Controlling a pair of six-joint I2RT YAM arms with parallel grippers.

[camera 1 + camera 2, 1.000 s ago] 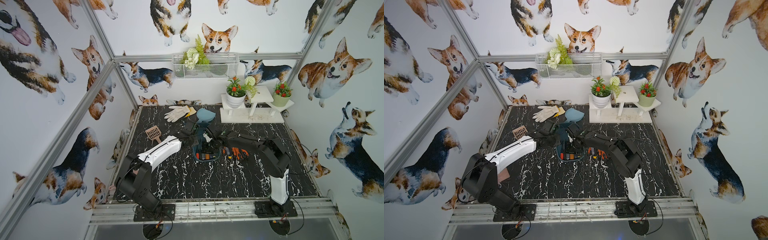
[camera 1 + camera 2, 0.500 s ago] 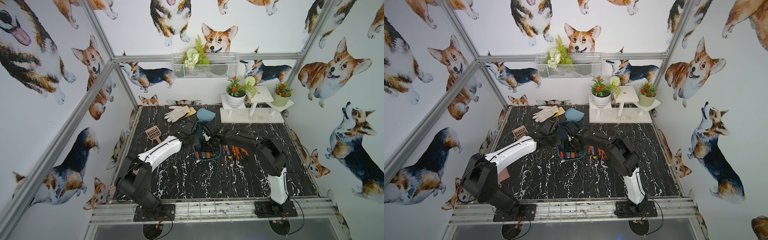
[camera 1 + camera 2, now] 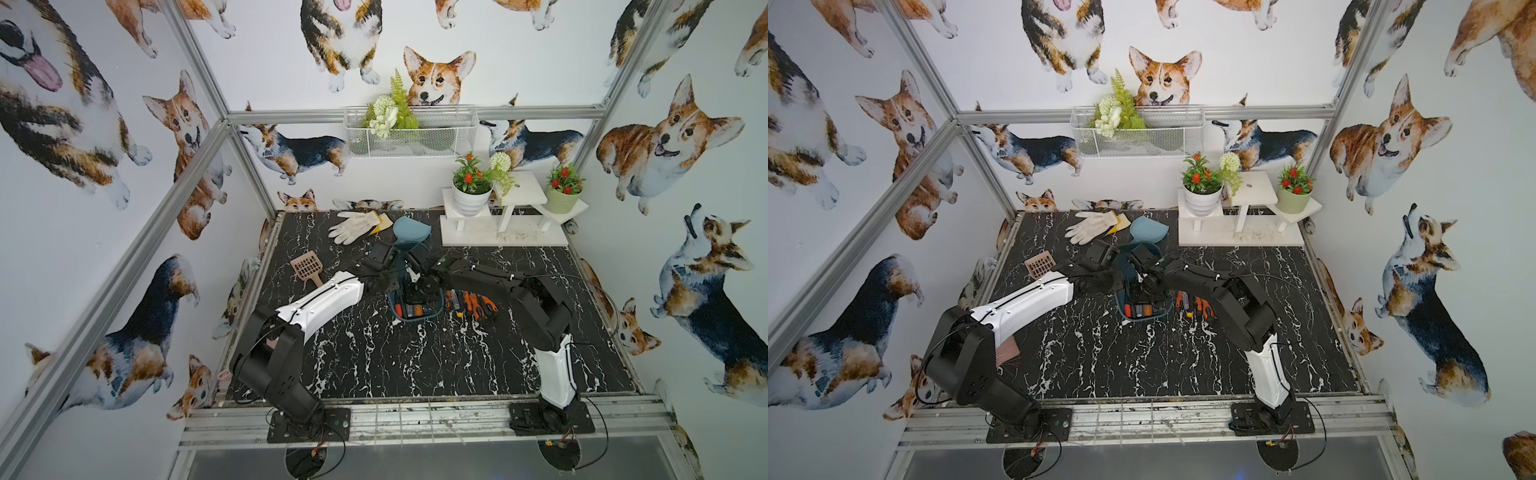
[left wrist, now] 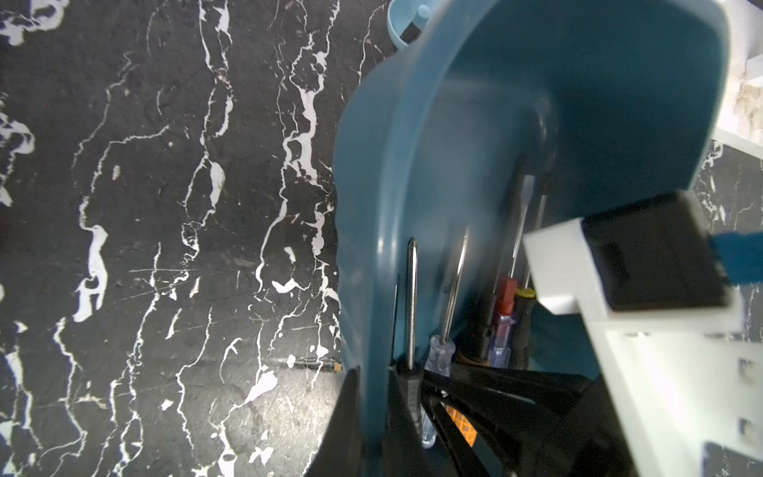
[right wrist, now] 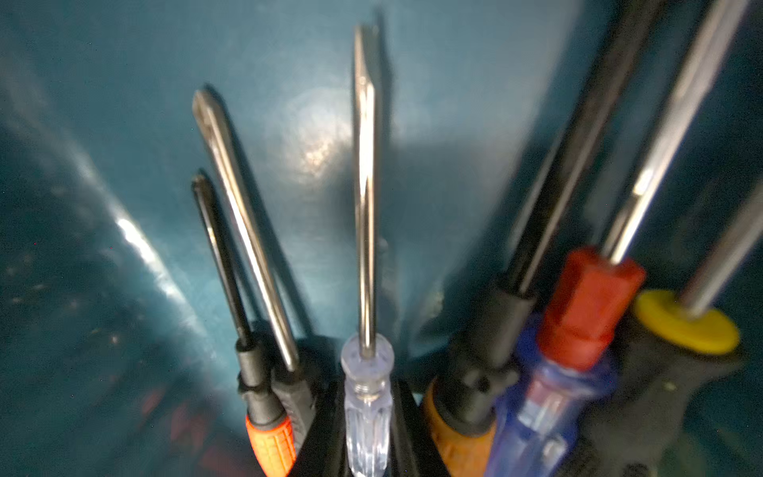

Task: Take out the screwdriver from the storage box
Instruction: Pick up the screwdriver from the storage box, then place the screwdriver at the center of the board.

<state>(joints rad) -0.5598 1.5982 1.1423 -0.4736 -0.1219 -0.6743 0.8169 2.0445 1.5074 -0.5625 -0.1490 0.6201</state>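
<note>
Corgi-print walls enclose a black marbled tabletop. Near its middle, somewhat toward the far edge, sits the storage box, with several screwdrivers lying inside. The left pincer is clamped on the box's side wall. The right pincer, reaching inside, is closed narrowly on a clear-handled screwdriver. Orange-handled tools lie just beside the box, toward the right edge.

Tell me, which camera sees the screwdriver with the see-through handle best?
The right wrist view: the flat-tipped steel screwdriver with the clear plastic handle fills the middle, close up, and shows from tip to handle. The left wrist view shows it smaller, lying inside the dark teal plastic storage box. In both top views it is too small to pick out.
</note>
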